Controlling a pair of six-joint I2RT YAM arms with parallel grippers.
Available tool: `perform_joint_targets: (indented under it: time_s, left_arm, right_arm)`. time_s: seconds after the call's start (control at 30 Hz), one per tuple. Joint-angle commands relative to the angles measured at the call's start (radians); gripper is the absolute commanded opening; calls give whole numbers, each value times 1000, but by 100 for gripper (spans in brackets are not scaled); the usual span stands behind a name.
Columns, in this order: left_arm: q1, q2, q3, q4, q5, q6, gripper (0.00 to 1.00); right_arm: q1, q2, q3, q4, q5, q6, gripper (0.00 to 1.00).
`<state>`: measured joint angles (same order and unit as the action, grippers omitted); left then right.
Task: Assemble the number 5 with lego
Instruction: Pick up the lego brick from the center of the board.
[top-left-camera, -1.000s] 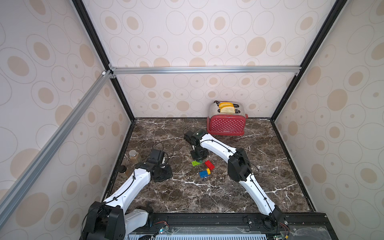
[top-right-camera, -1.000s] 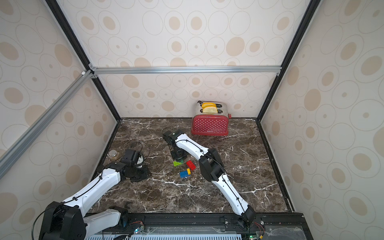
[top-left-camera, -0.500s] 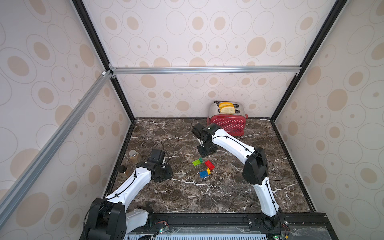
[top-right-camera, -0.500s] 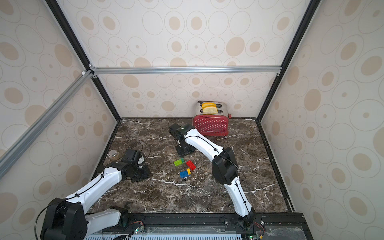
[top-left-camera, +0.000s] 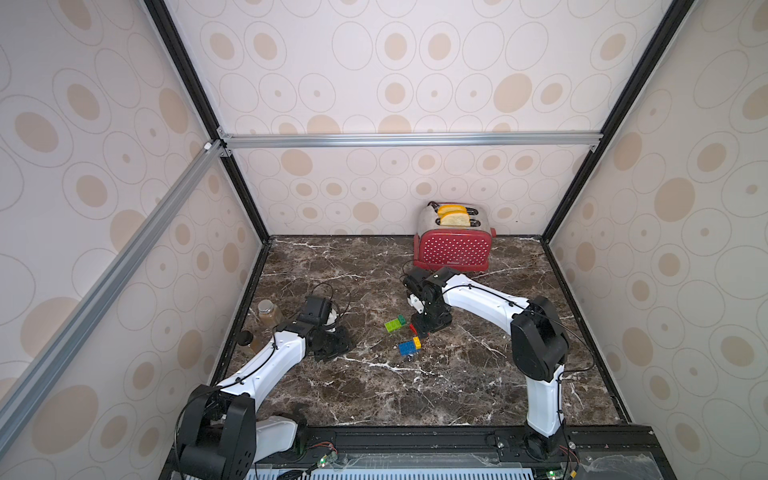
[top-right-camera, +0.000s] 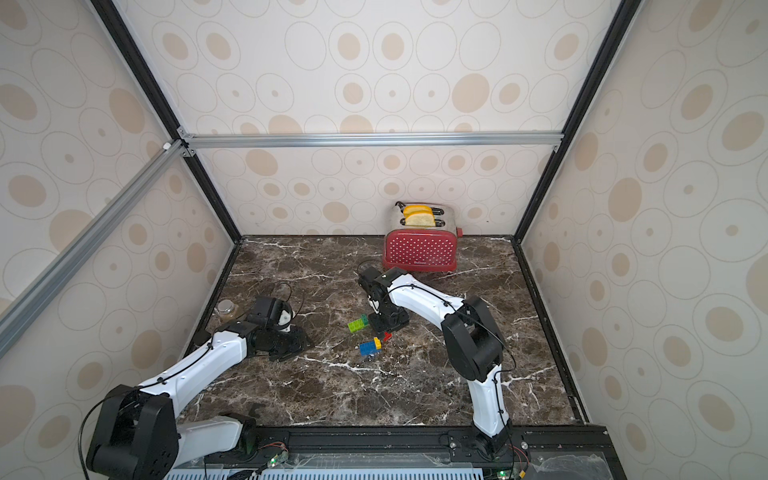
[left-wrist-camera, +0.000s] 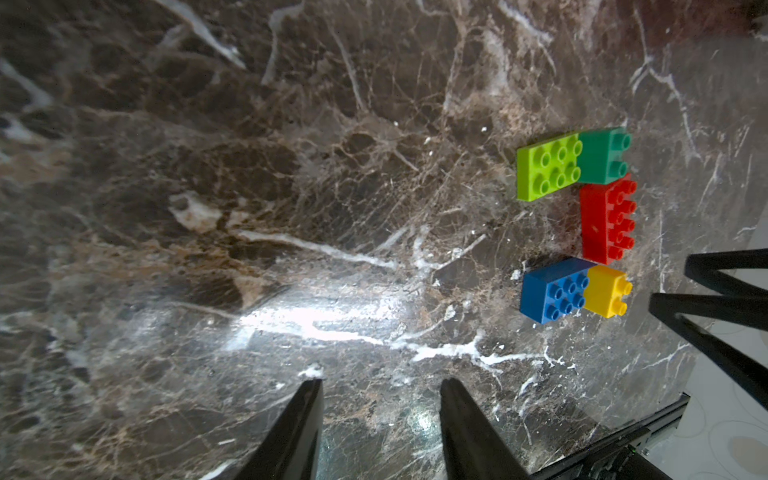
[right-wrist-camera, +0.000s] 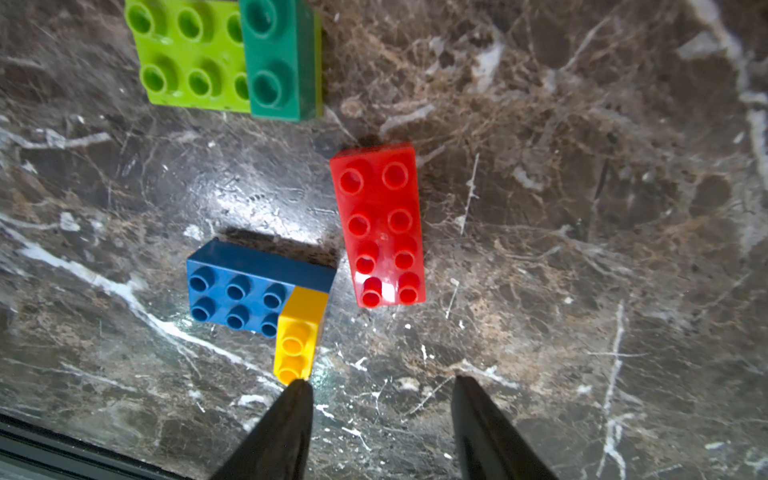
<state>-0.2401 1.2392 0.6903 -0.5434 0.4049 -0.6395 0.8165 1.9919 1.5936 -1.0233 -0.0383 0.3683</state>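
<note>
A dark marble table (top-left-camera: 415, 386); near its middle the lego (top-left-camera: 395, 324) lies in three lots: lime brick (left-wrist-camera: 546, 166) joined to dark-green brick (left-wrist-camera: 600, 156), red brick (left-wrist-camera: 604, 220) alone, blue brick (left-wrist-camera: 548, 291) joined to yellow brick (left-wrist-camera: 604, 291). Left jaws and right jaws gape, empty.

Open tabletop (top-left-camera: 374, 390) surrounds the lego (top-left-camera: 406, 348); the toaster (top-left-camera: 453, 249) blocks the back.

The bricks (top-left-camera: 405, 348) lie midway across the worktop (top-left-camera: 374, 395). The toaster (top-left-camera: 453, 249) stands at one o'clock from them by the back wall; two jars (top-left-camera: 270, 313) stand at nine o'clock.
</note>
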Motion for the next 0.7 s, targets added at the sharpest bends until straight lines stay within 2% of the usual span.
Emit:
perform_joint_targets:
  time_s: [0.0, 0.67]
  left_arm:
    - [0, 9, 7, 11, 25, 5, 48]
    - [-1, 28, -6, 7, 9, 16, 48]
  right_arm:
    - [-14, -33, -12, 48, -35, -17, 59]
    - [-48, 124, 69, 51, -76, -31, 60]
